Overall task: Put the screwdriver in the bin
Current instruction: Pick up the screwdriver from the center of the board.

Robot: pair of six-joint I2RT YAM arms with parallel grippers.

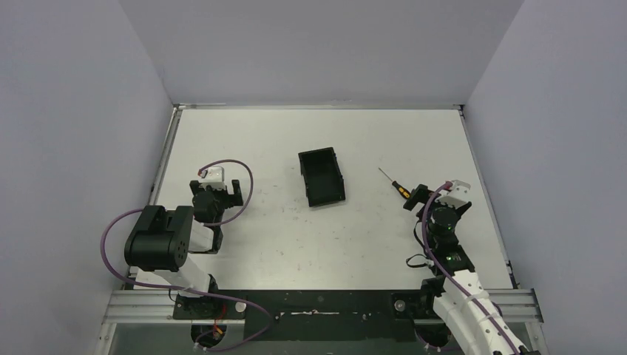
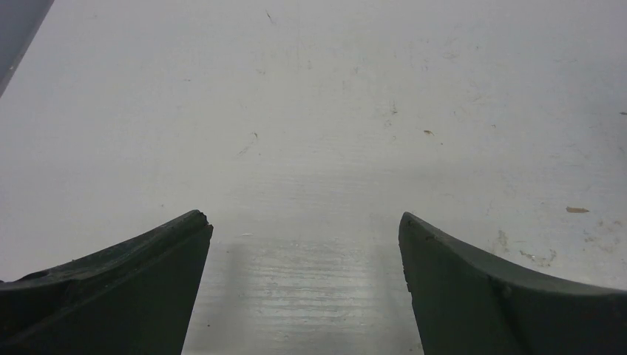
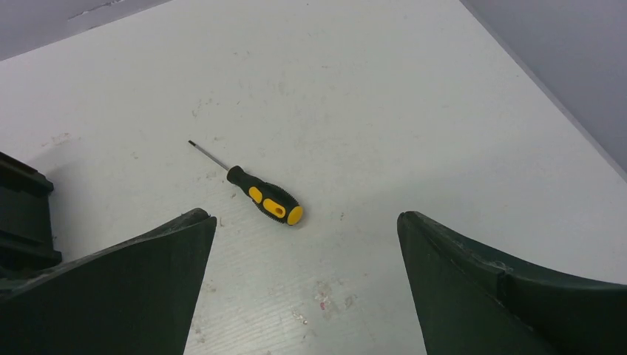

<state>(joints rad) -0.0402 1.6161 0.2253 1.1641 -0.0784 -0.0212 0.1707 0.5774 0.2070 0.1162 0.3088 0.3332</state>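
The screwdriver (image 1: 395, 185), with a thin dark shaft and orange-and-black handle, lies flat on the white table to the right of the bin (image 1: 322, 177), a small black open-top tray near the table's middle. In the right wrist view the screwdriver (image 3: 265, 197) lies just ahead of my open fingers, shaft pointing away to the left, and a corner of the bin (image 3: 22, 214) shows at the left edge. My right gripper (image 1: 426, 194) is open and empty, just near-right of the handle. My left gripper (image 1: 219, 194) is open and empty at the table's left, over bare table (image 2: 310, 148).
Grey walls enclose the table on the left, back and right. The table's right edge (image 3: 547, 96) runs close beside the right gripper. Purple cables loop around the left arm (image 1: 159, 244).
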